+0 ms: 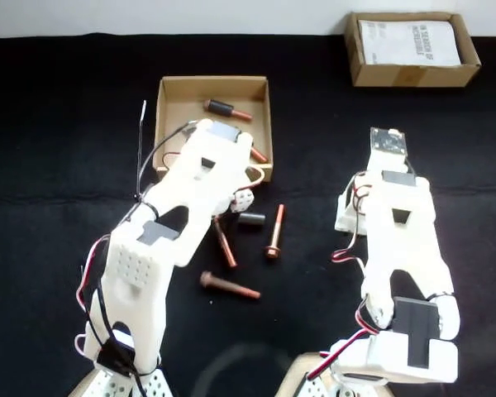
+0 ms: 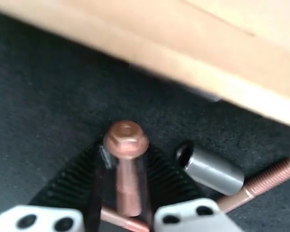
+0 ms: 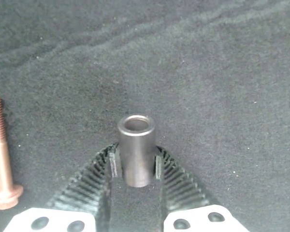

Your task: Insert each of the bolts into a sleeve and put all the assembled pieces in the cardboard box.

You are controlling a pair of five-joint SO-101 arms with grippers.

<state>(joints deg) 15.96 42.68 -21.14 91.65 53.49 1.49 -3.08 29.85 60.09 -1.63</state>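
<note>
1. The left gripper [image 2: 125, 162] is closed on a copper bolt [image 2: 125, 141]. The shank is clamped between the ribbed pads and the flanged head is left clear above them.
2. The right gripper [image 3: 136, 166] is closed on a grey sleeve [image 3: 136, 145]. The end farther from the wrist is pinched, and the open bore at the other end is left free.
3. Handling, as judged: both parts are taken for metal, so stiff, smooth, dense for their size and not fragile. Slipping or twisting in the pads is the likely trouble.
4. Hold points, as judged: the sleeve is best taken across its outer wall, as it is here. The bolt is best taken near the head with the threaded end exposed. That end runs out past the jaws, so no regrip looks needed before insertion.
5. The cardboard box [image 1: 164, 124] is placed slightly left of centre, just beyond the left gripper. One assembled piece [image 1: 223, 108] is seen inside.
6. A loose sleeve [image 1: 250, 219] is seen on the black cloth [image 1: 66, 165], just near of the box.
7. Two loose bolts are spread around that sleeve: a right bolt [image 1: 274, 231] just beside it and a near bolt [image 1: 230, 285] nearer the arm bases.
8. A second box [image 1: 360, 70] with a paper sheet [image 1: 409, 41] in it is set far right, well apart.
</note>
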